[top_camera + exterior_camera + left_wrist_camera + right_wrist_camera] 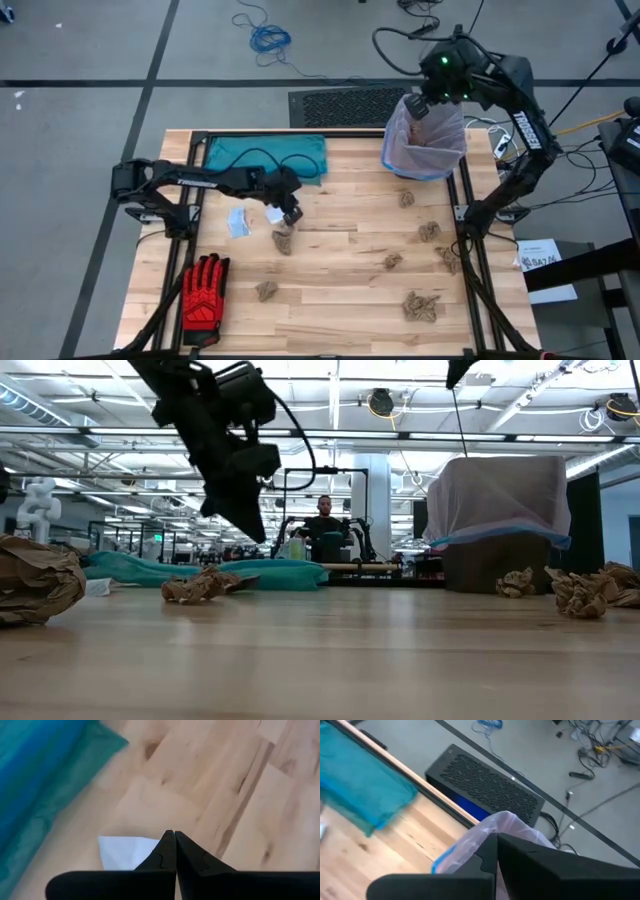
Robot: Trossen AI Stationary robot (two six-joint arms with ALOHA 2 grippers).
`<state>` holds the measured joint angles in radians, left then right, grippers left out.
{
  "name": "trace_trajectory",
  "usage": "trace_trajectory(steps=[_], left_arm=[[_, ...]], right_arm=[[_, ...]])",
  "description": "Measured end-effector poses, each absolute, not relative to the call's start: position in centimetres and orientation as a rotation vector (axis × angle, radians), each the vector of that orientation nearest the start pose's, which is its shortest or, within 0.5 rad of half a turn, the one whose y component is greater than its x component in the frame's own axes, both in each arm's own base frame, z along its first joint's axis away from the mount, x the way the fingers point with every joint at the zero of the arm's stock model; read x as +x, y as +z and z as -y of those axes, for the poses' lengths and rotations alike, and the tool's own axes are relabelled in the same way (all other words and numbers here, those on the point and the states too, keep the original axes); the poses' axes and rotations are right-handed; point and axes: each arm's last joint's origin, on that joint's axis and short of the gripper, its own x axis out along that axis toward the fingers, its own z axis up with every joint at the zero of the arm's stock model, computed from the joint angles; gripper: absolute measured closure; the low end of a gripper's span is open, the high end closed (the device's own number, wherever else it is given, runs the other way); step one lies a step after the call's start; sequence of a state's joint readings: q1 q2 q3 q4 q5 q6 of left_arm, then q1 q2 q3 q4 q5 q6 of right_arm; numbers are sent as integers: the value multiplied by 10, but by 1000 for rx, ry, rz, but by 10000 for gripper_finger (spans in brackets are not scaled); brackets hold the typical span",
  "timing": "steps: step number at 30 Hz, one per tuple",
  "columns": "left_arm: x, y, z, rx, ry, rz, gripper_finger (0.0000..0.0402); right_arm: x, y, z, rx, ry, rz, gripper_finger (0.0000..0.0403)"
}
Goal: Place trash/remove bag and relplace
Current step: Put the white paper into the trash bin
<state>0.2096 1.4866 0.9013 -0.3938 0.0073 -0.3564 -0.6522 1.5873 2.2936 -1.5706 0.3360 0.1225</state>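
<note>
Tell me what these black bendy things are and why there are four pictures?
They are two robot arms at a wooden table. One picture looks down from above, one looks across the tabletop, and two come from cameras on the arms' wrists. On the table lie brown paper wads, a red glove, a teal bag and a bin lined with a pink bag. The left hand is shut and empty, above a white scrap. The right hand is shut well above the pink bag's rim.
</note>
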Motion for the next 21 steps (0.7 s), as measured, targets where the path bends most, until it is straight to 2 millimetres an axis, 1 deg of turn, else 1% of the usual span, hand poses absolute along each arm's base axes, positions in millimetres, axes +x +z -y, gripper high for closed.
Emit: trace_trajectory(steps=[3, 6, 10, 14, 16, 19, 21], left_arm=[[284, 206, -59, -454, 322, -927, 399], [285, 202, -57, -478, 277, -957, 381], [287, 188, -54, -456, 316, -1034, 332], [290, 176, -56, -408, 395, -1065, 278], [293, 170, -56, -406, 401, -1078, 255], [295, 158, -57, -408, 405, -1122, 233], [297, 149, -56, -416, 397, -1155, 226]], right_arm=[[181, 497, 156, 246, -992, -850, 393], [180, 497, 158, 244, -993, -856, 390], [180, 497, 158, 234, -988, -860, 390], [180, 497, 158, 227, -983, -863, 390], [180, 497, 158, 226, -982, -865, 390], [180, 497, 157, 226, -983, -863, 390], [180, 497, 157, 226, -983, -864, 390]])
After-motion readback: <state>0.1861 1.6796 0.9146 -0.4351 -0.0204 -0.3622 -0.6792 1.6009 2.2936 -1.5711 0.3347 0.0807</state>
